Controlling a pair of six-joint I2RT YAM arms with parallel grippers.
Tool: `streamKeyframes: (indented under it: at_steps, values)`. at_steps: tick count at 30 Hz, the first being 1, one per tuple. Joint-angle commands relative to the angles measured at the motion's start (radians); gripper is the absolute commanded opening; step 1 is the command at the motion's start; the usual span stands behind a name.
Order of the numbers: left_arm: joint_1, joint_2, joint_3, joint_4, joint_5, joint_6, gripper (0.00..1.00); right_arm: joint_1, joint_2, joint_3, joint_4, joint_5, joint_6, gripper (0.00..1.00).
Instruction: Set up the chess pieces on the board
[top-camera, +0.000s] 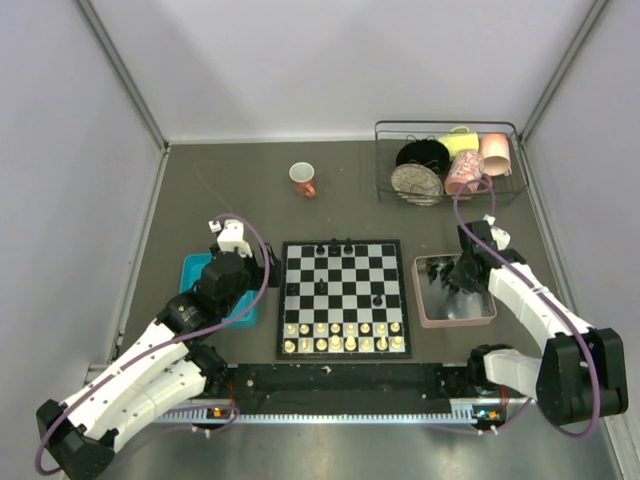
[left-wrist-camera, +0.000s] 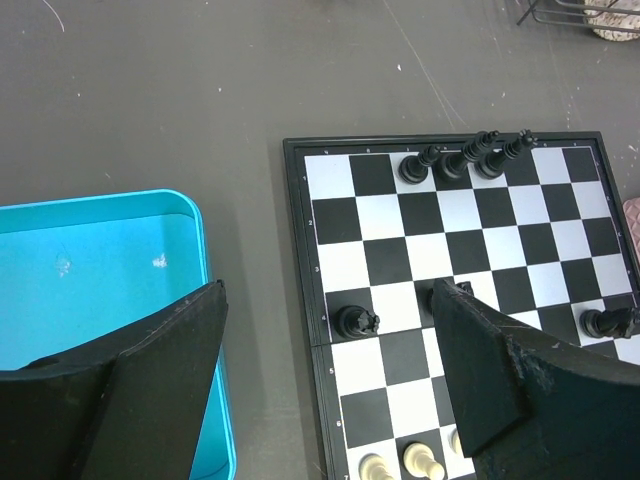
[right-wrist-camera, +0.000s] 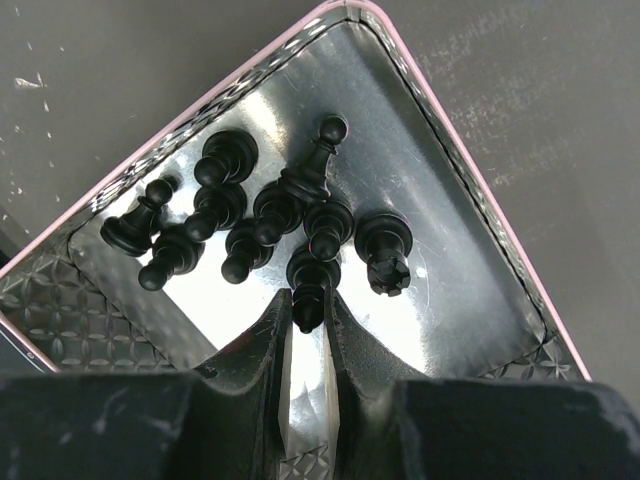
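Fingers of right arm (right-wrist-camera: 262, 350) pinch a black chess piece (right-wrist-camera: 308, 285) in the pink tray (right-wrist-camera: 440, 190). Left fingers (left-wrist-camera: 170, 350) spread wide over the left edge of the chessboard (left-wrist-camera: 340, 220), holding nothing.

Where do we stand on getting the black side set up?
Done: white pieces line the near two rows of the board, and three black pieces stand on the far row. In hand: the right gripper has its jaws on one black piece in the pink tray. Left: a cluster lies there, strays sit mid-board, and the left gripper is open and empty.
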Motion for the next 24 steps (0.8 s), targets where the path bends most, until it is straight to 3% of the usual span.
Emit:
streamKeyframes:
  at_steps: [1,15,24]
  values:
    - [-0.003,-0.015,-0.011,0.034,0.008,-0.001,0.88,-0.009,-0.042,0.001,-0.005,0.002,-0.019,0.0]
    - [-0.004,-0.017,-0.011,0.035,0.023,0.001,0.88,-0.01,-0.211,0.165,-0.176,-0.049,-0.098,0.0]
    - [-0.004,-0.034,-0.009,0.032,0.037,0.004,0.87,0.051,-0.242,0.292,-0.106,-0.417,-0.214,0.0]
